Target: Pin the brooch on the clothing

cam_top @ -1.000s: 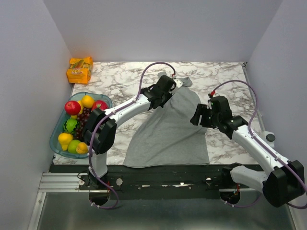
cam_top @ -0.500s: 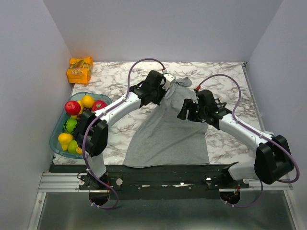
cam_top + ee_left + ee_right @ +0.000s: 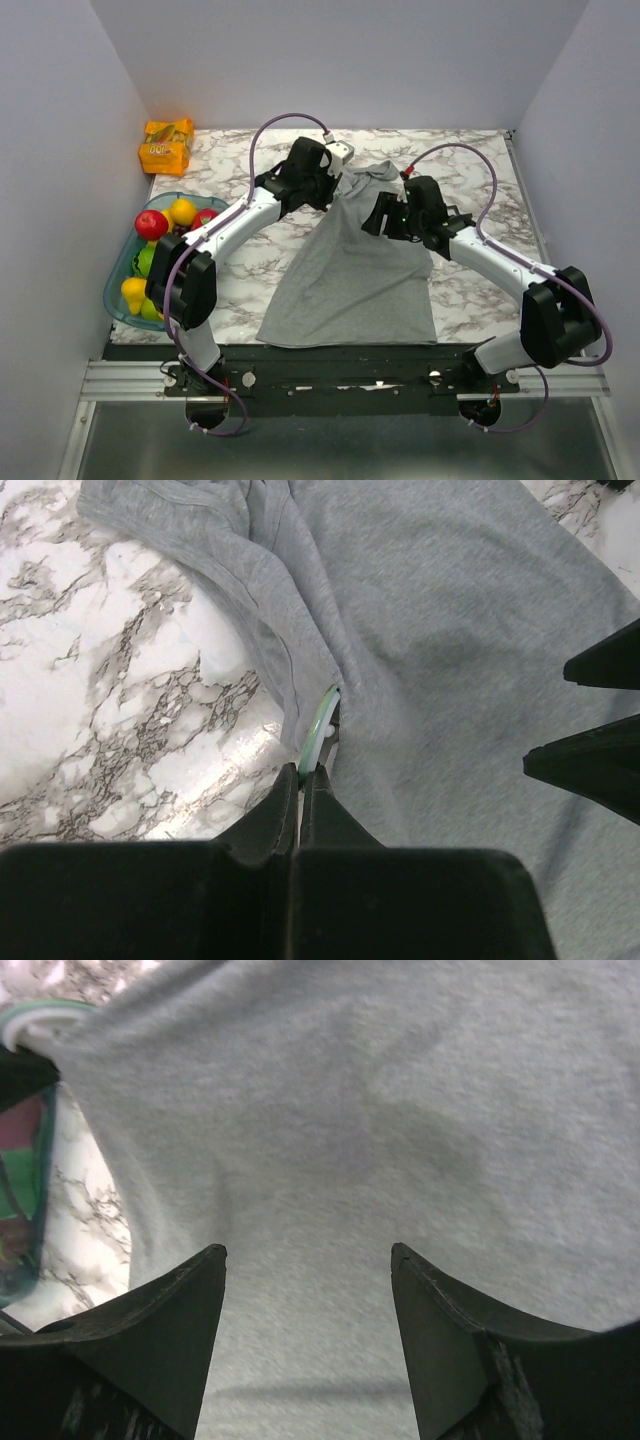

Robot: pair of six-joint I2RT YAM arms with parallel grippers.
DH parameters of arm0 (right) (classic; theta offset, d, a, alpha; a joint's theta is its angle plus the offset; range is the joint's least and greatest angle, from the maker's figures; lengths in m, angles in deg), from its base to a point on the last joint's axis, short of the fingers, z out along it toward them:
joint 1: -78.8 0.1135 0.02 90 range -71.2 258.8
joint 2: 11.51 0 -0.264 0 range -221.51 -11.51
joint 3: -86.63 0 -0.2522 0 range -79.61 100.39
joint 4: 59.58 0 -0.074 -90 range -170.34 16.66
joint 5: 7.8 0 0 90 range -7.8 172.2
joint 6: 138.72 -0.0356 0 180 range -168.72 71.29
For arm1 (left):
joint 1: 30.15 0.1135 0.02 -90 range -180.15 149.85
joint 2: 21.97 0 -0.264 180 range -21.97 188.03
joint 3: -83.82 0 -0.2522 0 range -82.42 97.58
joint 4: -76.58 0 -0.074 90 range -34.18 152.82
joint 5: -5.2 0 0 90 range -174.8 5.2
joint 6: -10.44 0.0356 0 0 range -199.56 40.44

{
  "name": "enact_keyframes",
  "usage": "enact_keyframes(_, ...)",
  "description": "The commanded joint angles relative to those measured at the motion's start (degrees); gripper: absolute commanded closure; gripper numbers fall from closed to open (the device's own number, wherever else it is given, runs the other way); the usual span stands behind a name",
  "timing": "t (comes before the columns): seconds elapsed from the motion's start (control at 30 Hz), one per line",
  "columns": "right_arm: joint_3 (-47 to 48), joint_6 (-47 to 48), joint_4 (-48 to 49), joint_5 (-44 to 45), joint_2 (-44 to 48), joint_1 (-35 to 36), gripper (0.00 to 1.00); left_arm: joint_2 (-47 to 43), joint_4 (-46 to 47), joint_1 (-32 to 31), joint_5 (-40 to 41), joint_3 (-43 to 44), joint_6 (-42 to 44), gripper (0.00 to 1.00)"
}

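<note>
Top external view: the clothing (image 3: 350, 280) lies on the marble desk (image 3: 250, 160) with its upper part drawn up toward the left gripper, hem toward 6 o'clock and straps bunched toward 12. The left arm (image 3: 240, 215) reaches to the garment's 11 o'clock corner. From this angle its own wrist hides its fingertips, and the brooch cannot be made out. The right arm (image 3: 490, 255) hangs over the upper part of the fabric, toward 1 o'clock. A fruit bowl (image 3: 112, 285) sits at the desk's 9 o'clock edge, and an orange packet (image 3: 166, 145) lies in the 10 o'clock corner.

Left wrist view: the left gripper (image 3: 303, 772) has its jaws pressed together, pinching the brooch (image 3: 321, 720). The brooch is seen edge-on, so only a thin green-and-white rim shows and its face is not visible. The far end of the rim meets the hemmed edge of the garment's armhole. Whether it passes through the cloth cannot be told.

Right wrist view: the right gripper (image 3: 308, 1260) has its jaws spread, with nothing between them but grey knit below. Contact with the cloth cannot be judged. At 9 o'clock a red-and-green shape (image 3: 18, 1190) is cut off by the frame, and I cannot identify it.
</note>
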Motion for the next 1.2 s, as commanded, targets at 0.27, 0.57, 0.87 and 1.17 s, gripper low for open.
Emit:
enact_keyframes(0.27, 11.72, 4.11, 6.69, -4.90, -11.92, 0.92, 0.27, -1.81, 0.57, 1.22, -5.31, 0.72, -2.17, 1.00)
enact_keyframes(0.57, 10.85, 4.99, 8.36, -6.66, -13.24, 3.29, 0.28, -1.72, 0.74, 2.89, -6.01, 0.90, -3.14, 1.00)
enact_keyframes(0.87, 10.67, 6.74, 10.91, -7.19, -13.77, 4.35, 0.28, -1.98, 0.83, 2.98, -6.89, 0.81, -3.40, 1.00)
enact_keyframes(1.17, 11.64, 7.27, 10.90, -6.22, -16.14, 4.35, 0.37, -2.42, 0.83, 3.07, -7.15, 0.81, -3.40, 1.00)
